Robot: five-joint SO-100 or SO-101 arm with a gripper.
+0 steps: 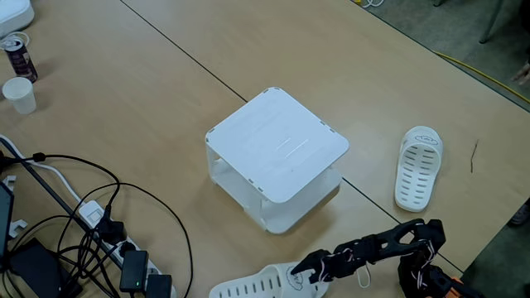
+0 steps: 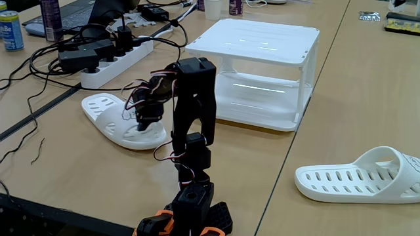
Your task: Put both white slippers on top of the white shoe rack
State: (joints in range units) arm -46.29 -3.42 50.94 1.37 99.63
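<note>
The white shoe rack (image 1: 277,149) (image 2: 259,49) stands mid-table with nothing on its flat top. One white slipper (image 1: 419,165) (image 2: 361,180) lies flat on the table, apart from the rack. The other white slipper (image 1: 252,286) (image 2: 115,118) lies on the table by the arm's side of the rack. My black gripper (image 1: 305,269) (image 2: 144,121) is lowered onto this slipper's strap end, touching it. How its jaws stand is hidden by the gripper body, so a grip on the strap is unclear.
A power strip (image 1: 128,261) (image 2: 115,62) and tangled black cables (image 1: 74,207) lie beside the nearer slipper. A paper cup (image 1: 18,93) and a can (image 1: 16,54) (image 2: 10,29) stand at the far table edge. The arm's base (image 2: 190,210) sits at the table edge.
</note>
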